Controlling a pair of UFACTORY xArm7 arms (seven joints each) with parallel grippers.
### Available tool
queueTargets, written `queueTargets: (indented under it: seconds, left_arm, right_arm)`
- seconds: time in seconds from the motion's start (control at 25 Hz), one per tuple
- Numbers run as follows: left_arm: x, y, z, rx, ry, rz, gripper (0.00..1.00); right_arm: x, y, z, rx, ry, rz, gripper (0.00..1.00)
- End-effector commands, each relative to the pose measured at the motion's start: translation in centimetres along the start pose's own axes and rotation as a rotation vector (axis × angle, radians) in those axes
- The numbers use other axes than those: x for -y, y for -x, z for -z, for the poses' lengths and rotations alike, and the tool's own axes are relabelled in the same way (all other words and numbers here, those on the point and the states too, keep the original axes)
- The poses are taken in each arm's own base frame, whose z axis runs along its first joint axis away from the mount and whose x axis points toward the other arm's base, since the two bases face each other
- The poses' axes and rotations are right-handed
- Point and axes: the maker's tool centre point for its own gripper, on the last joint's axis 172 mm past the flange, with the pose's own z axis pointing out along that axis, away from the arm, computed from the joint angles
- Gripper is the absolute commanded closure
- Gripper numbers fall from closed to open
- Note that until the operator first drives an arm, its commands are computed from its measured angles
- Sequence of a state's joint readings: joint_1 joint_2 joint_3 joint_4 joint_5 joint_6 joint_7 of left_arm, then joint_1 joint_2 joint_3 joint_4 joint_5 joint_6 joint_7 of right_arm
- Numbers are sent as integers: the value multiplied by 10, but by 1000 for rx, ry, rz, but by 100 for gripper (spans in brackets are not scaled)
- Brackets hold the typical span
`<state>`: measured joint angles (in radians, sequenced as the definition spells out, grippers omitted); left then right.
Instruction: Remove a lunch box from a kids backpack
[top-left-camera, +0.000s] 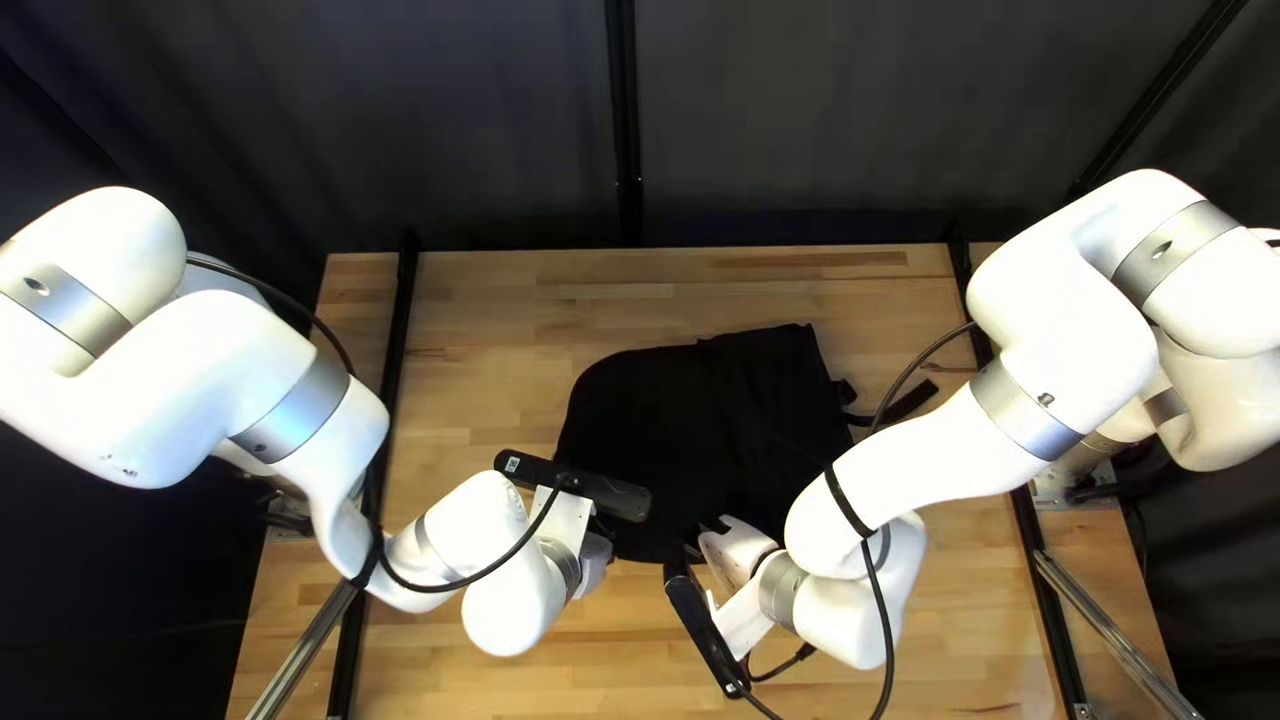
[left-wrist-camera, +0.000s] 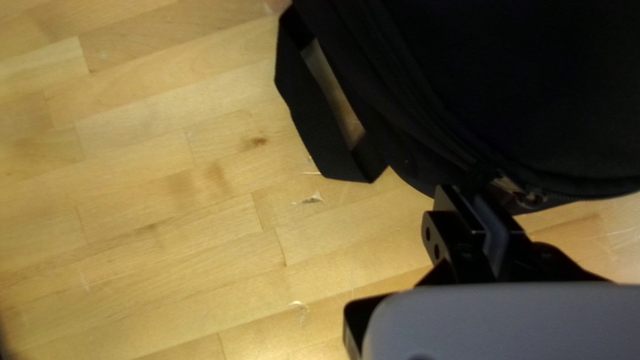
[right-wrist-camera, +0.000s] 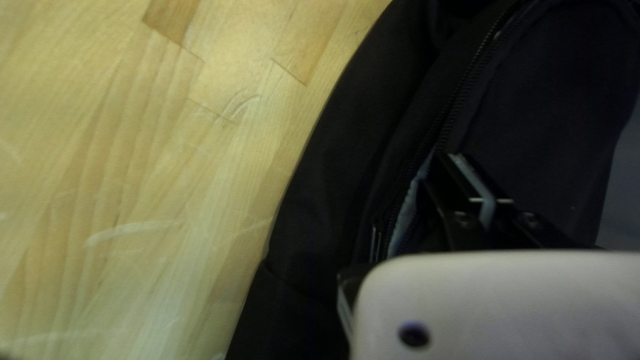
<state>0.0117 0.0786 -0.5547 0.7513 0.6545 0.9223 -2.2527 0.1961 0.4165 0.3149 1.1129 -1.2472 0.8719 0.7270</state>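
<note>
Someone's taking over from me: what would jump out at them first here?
The black backpack in the middle of the table, with my white left arm and right arm reaching in from either side. Close up, a pale strip shows in the zipper opening beside my right gripper, and my left gripper is at the bag's zippered edge.

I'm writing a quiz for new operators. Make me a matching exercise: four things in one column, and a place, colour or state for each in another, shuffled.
1. Table
2. Curtain
3. Loop
4. Right claw

A. At the bag's zipper, near a pale strip
B. Sticks out from the bag's edge
C. Dark, behind the far edge
D. Light wood

Pairs: 1-D; 2-C; 3-B; 4-A
</note>
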Motion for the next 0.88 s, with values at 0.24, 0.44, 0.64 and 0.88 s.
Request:
queueTargets:
  seconds: [0.24,0.44,0.64,0.88]
  left_arm:
    - [0,2,0,-2,2,3,100]
    - [2,3,2,-4,2,4,100]
    - [2,4,4,-7,2,5,100]
    - [1,6,6,-11,2,5,100]
  right_arm:
    - [0,0,0,-3,-2,-1,0]
    - [0,1,0,17,-2,-9,0]
    - [0,0,0,26,-1,-18,0]
    - [2,2,1,69,-4,-34,0]
